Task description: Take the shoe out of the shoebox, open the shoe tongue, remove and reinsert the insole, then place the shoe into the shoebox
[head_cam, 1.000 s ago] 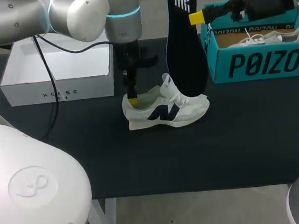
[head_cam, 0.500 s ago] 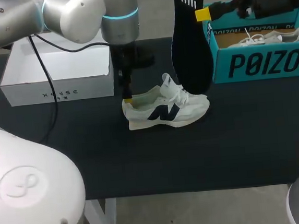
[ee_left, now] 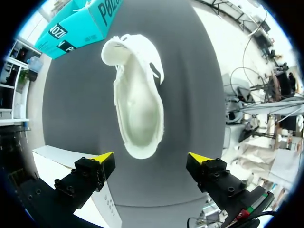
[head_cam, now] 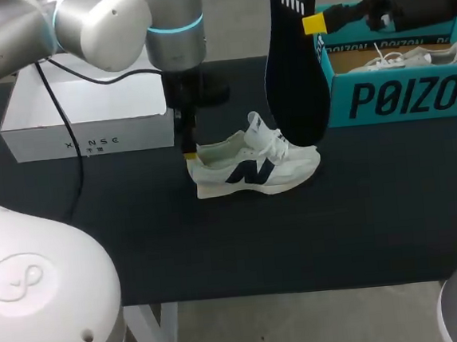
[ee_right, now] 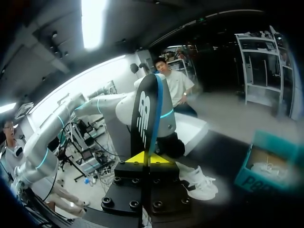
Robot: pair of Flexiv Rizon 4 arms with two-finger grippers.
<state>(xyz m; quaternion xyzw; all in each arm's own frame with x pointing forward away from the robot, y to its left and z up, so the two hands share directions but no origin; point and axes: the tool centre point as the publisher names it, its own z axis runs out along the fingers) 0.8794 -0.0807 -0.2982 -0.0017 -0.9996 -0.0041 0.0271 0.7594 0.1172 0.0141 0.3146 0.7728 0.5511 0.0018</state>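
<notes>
A white shoe (head_cam: 252, 167) with a navy letter on its side lies on the black table, toe to the right. My left gripper (head_cam: 188, 153) hangs open just beside and above its heel. In the left wrist view the shoe (ee_left: 137, 109) lies ahead of the open gripper (ee_left: 152, 159), its inside bare. My right gripper (head_cam: 314, 24) is shut on a black insole (head_cam: 293, 69), which hangs upright over the shoe's toe end. The right wrist view shows the insole (ee_right: 148, 114) standing up from the closed fingertips (ee_right: 148, 158).
A teal shoebox (head_cam: 401, 84) stands open at the right rear with a second white shoe (head_cam: 411, 57) inside. A white box (head_cam: 87, 111) stands at the left rear, close to my left arm. The front half of the table holds nothing.
My left gripper has drawn back leftward from the shoe's heel opening. My right gripper has carried the insole slightly to the right and up.
</notes>
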